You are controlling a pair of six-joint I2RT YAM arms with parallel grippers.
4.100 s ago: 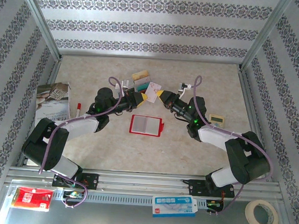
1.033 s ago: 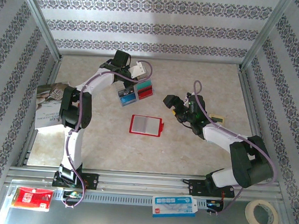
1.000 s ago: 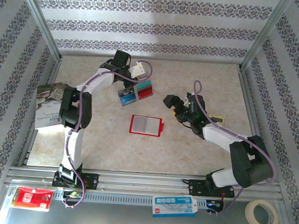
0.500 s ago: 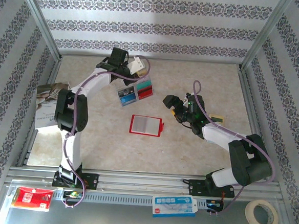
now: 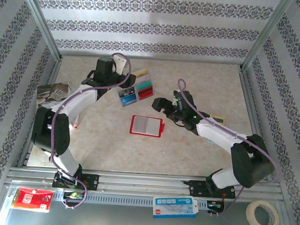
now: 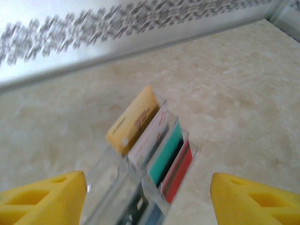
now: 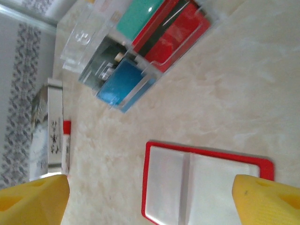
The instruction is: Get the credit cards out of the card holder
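Observation:
The card holder (image 5: 147, 125) lies open and flat mid-table, a red rim around pale pockets (image 7: 206, 187). The credit cards stand in a clear rack (image 5: 136, 91) behind it: tan (image 6: 133, 119), grey-white (image 6: 151, 135), teal (image 6: 166, 150), red (image 6: 179, 169) and blue (image 7: 122, 84). My left gripper (image 5: 117, 75) hovers left of the rack, open, yellow fingertips (image 6: 42, 197) wide apart and holding nothing. My right gripper (image 5: 157, 103) is open and empty too, just right of the rack and above the holder's far edge, fingertips (image 7: 267, 199) spread.
A magazine (image 5: 53, 93) and a red-capped marker (image 5: 76, 123) lie at the left. A small device (image 5: 217, 119) sits beside the right arm. On the front ledge are a red-and-white packet (image 5: 33, 199), a blue-white packet (image 5: 174, 206) and a tape roll (image 5: 263, 215).
My left gripper has pulled back leftward from over the rack, and the tan card now sits at the rack's far end. My right gripper has moved left, closer to the rack.

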